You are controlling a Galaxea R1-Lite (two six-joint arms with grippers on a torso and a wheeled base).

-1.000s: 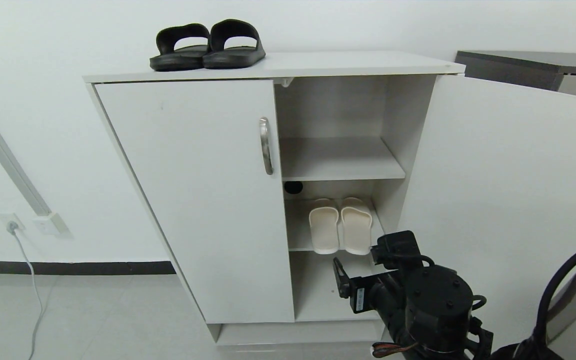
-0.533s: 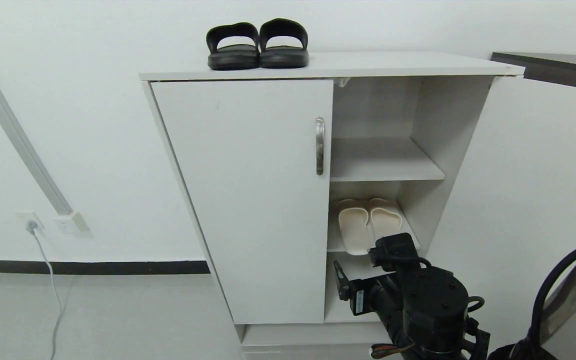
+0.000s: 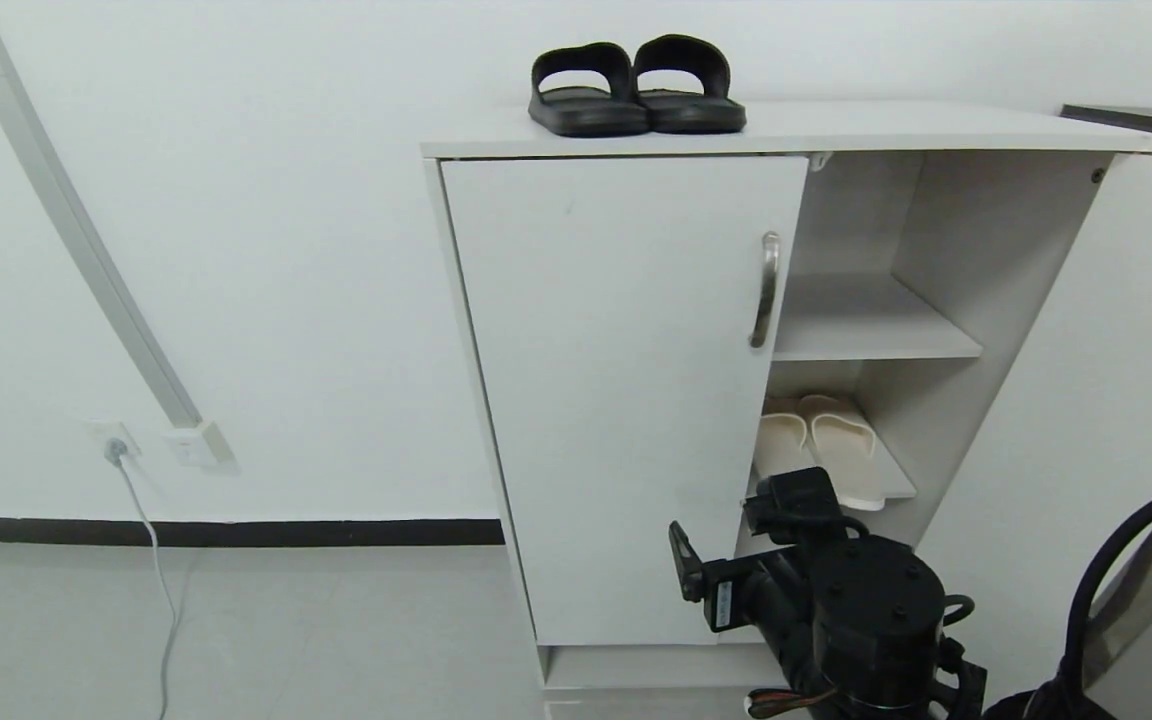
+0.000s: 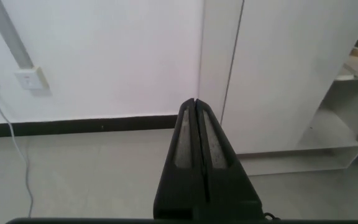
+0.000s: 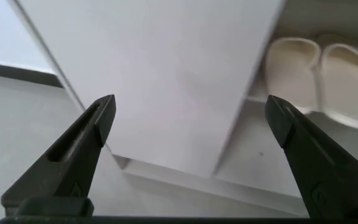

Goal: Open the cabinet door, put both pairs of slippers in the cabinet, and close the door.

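It looked like a plain room arranged as a home entryway. At 1 o'clock a white shoe cabinet stood against a bare white wall, with black slippers on top and cream slippers shelved inside. At 9 o'clock a wall socket with a cable sat above a black skirting strip and a pale floor.

The head camera looks forward and down from well back, taking in the white cabinet top to base, its closed door and a junction box on the wall. The left wrist camera sits low, sighting along the pressed-together left gripper at the same door and junction box. The right wrist camera hangs close to the door, framed by the spread right gripper. It shares the shelved cream slippers with the head view.
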